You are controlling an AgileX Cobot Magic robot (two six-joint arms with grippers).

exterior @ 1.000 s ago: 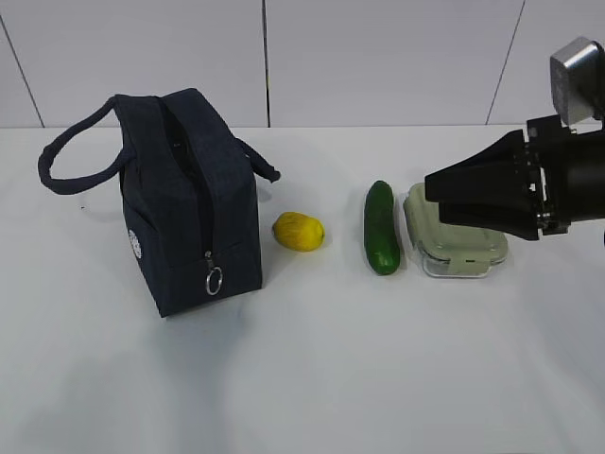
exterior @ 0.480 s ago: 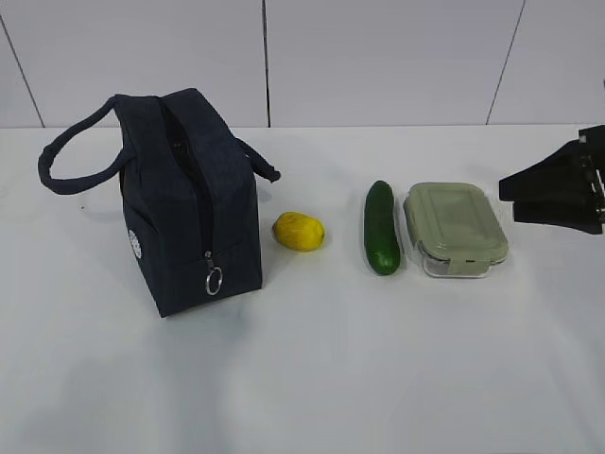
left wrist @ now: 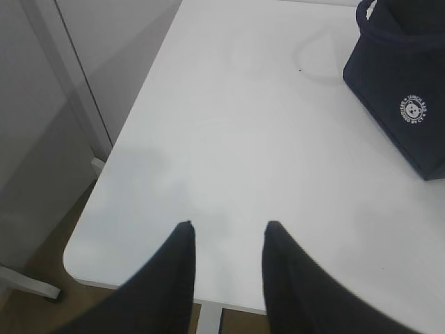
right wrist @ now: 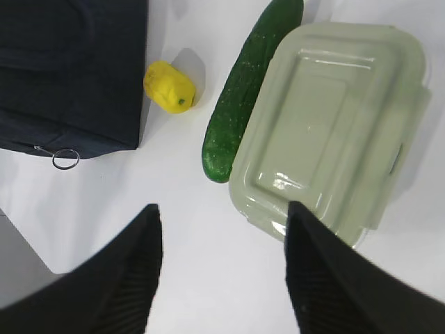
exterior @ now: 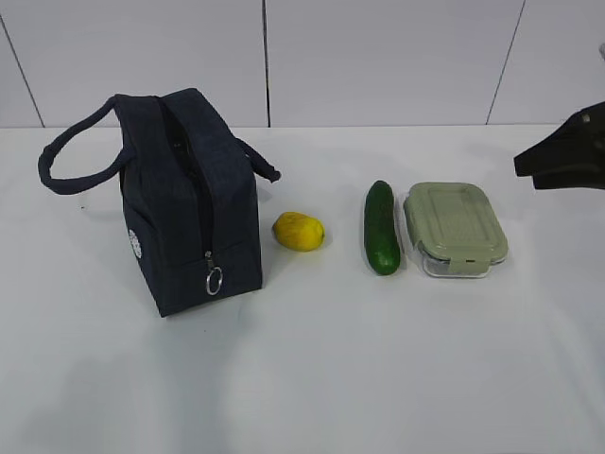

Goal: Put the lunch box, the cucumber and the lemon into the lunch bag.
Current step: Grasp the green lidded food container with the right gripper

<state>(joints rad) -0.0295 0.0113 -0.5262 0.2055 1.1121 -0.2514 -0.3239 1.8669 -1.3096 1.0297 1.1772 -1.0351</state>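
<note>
Lunch box [exterior: 456,227], pale sage-green lid

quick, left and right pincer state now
left pincer: open, holding nothing
right pincer: open, holding nothing

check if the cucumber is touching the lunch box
Cannot tell. In both the exterior and right wrist views the cucumber lies tight alongside the lunch box, with neither a gap nor contact plainly visible.
</note>
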